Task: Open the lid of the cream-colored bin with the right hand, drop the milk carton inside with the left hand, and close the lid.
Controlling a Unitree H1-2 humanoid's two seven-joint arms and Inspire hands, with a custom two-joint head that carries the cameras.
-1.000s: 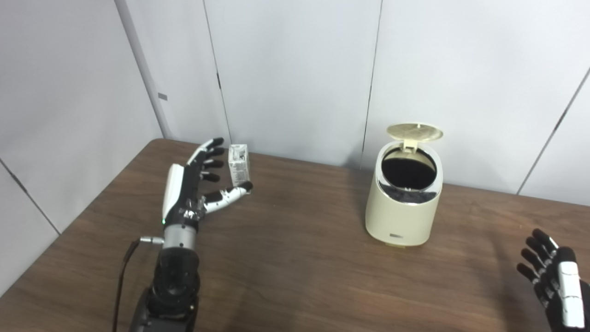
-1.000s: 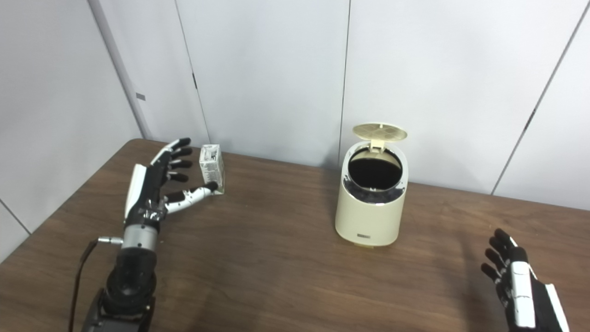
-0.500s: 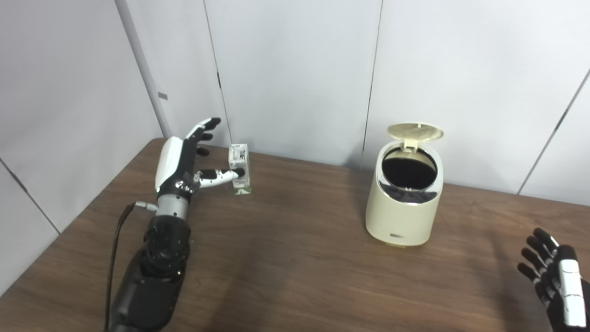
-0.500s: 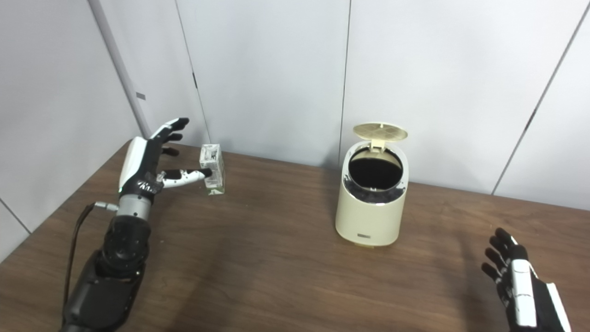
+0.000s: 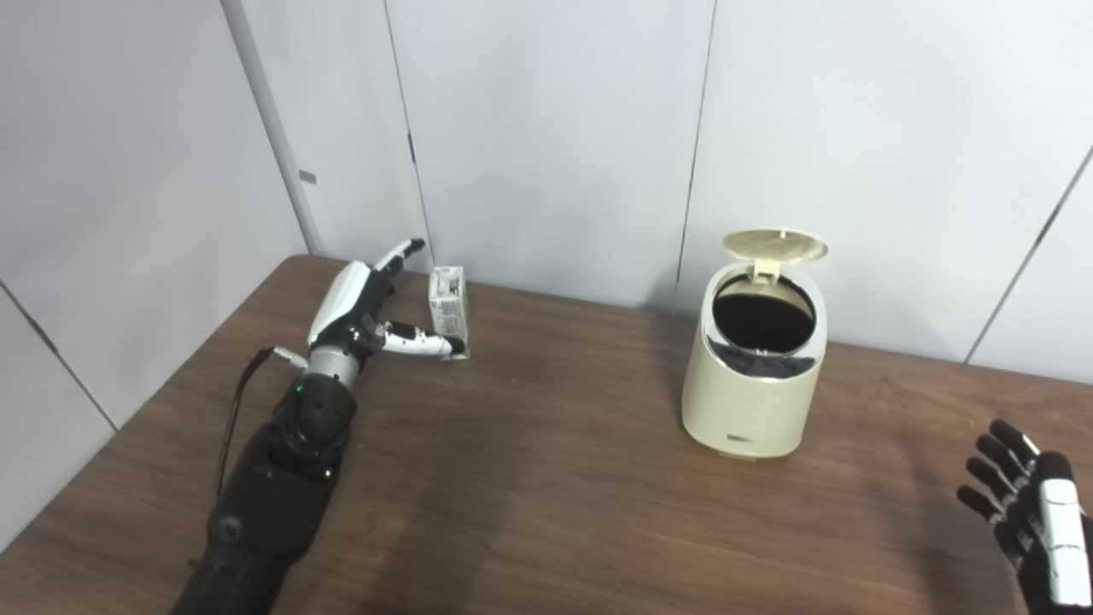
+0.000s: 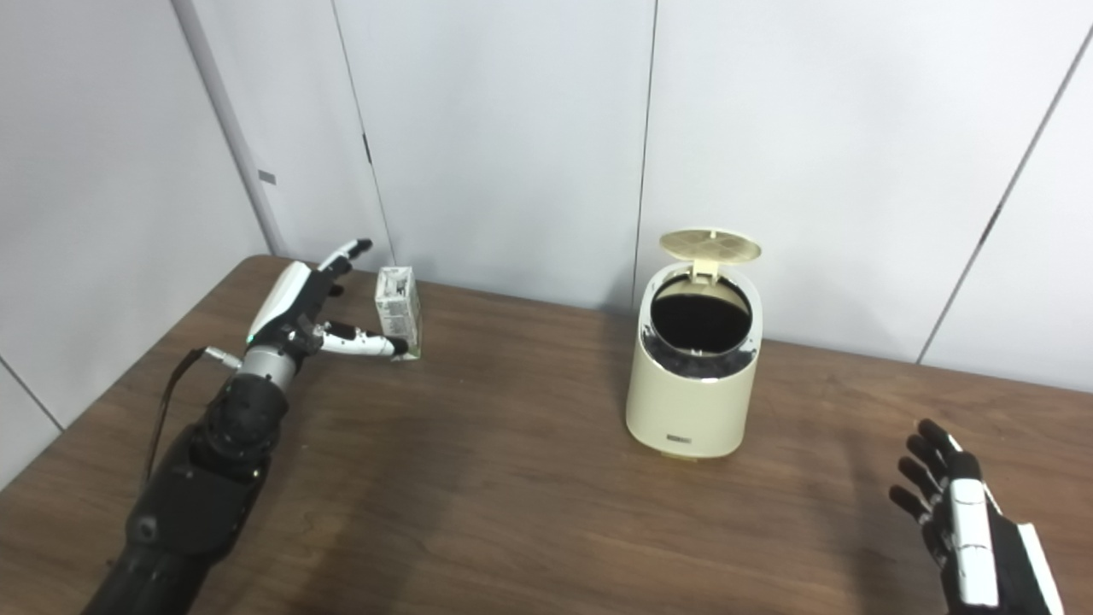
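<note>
With the cream-colored bin's (image 5: 751,384) lid (image 5: 775,246) up, the left hand (image 5: 363,303), fingers spread beside the upright milk carton (image 5: 447,301) at the bench's (image 5: 546,478) far left, should wrap it squarely before closing, while the right hand (image 5: 1037,525) waits, fingers apart.

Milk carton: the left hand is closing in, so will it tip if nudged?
Probably. The milk carton stands upright, tall on a narrow base, so a sideways push from the left hand could topple it. It looks small, likely light, and boxy: it won't roll.
</note>
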